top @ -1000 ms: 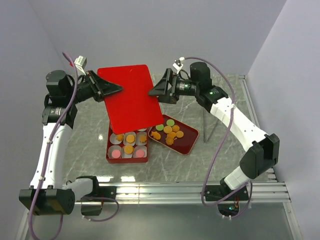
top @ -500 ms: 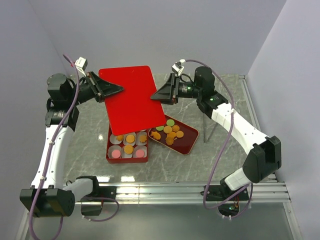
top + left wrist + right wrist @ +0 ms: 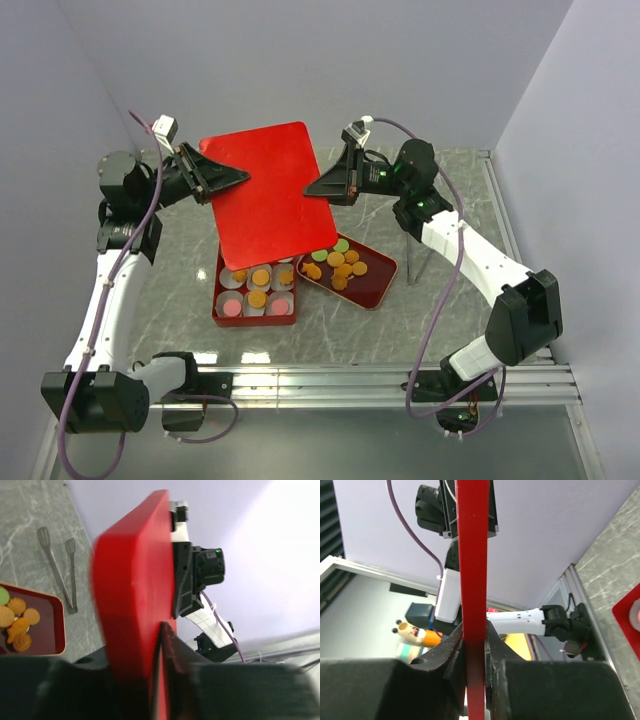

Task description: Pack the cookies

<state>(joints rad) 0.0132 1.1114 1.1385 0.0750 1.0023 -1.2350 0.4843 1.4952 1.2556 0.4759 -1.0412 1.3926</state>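
Note:
The cookies, orange, green and pink discs, lie in two places. Some sit in white paper cups in a red box (image 3: 216, 300). Others lie loose on a dark red tray (image 3: 380, 285), (image 3: 56, 630); these cookies (image 3: 340, 268), (image 3: 17, 620) show in the top and left wrist views. A flat red lid (image 3: 268, 195), (image 3: 132, 595), (image 3: 472, 555) hangs tilted above the box and covers its far end. My left gripper (image 3: 236, 178), (image 3: 160, 645) is shut on the lid's left edge. My right gripper (image 3: 312, 187), (image 3: 475, 640) is shut on its right edge.
Metal tongs (image 3: 418, 255), (image 3: 60, 570) lie on the marble table to the right of the tray. Walls close in behind and on both sides. A metal rail (image 3: 380, 380) runs along the near edge by the arm bases.
My right gripper has shut on the lid's right edge. The lid, held by both grippers, has shifted a little to the right and toward the back.

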